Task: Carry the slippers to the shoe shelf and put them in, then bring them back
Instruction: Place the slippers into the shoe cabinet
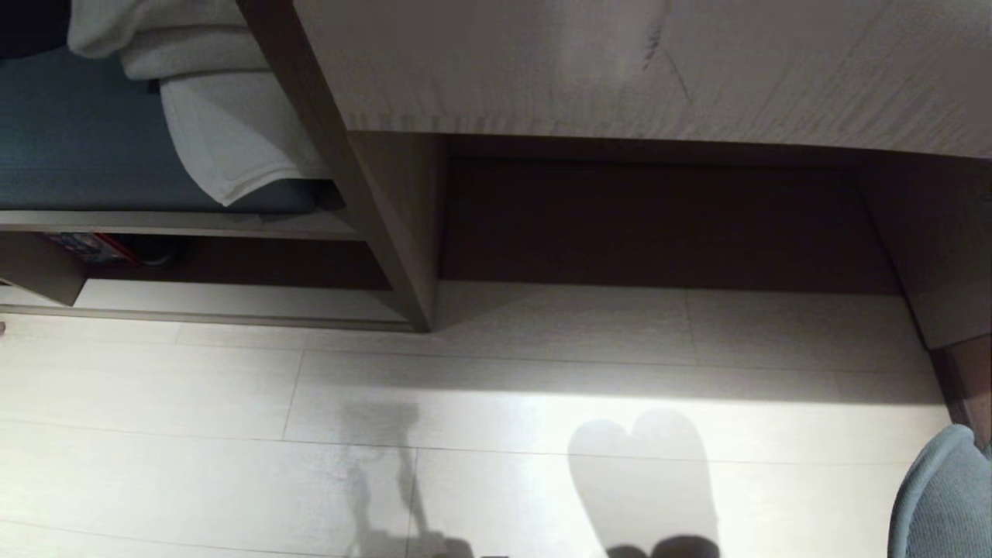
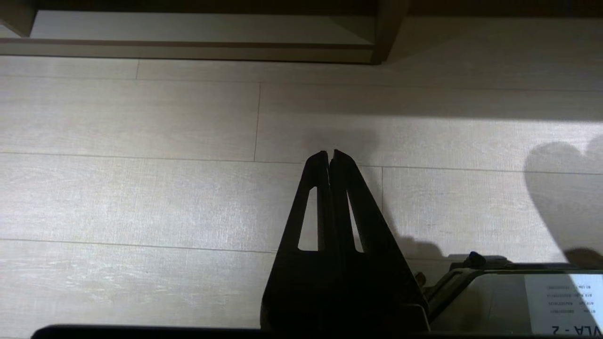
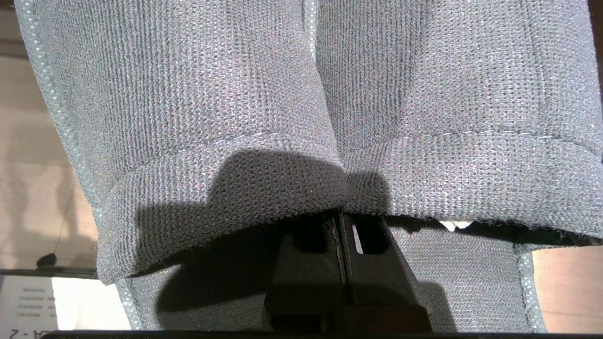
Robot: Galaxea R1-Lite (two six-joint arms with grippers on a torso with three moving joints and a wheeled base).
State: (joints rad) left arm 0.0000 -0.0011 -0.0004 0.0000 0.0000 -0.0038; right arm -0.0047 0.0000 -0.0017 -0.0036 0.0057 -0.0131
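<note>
The slippers [image 3: 198, 94] are two light grey knit slip-ons hanging side by side and filling the right wrist view. A small white tag [image 3: 454, 225] peeks from under one upper. My right gripper [image 3: 340, 220] is shut on the slippers where they meet, its tips hidden under the uppers. One rounded slipper edge [image 1: 942, 496] shows at the head view's lower right, above the floor. The shoe shelf [image 1: 225, 301] is the low compartment at the left, with a light base board [image 2: 198, 27]. My left gripper [image 2: 331, 153] hangs shut and empty over the floor.
A bench with a blue cushion [image 1: 77, 132] and a white towel [image 1: 225, 132] sits above the shelf. An upright panel [image 1: 387, 232] separates it from the desk's dark knee recess [image 1: 666, 225]. Pale plank floor [image 1: 232, 403] lies in front, with the slippers' heart-shaped shadow [image 1: 643, 473].
</note>
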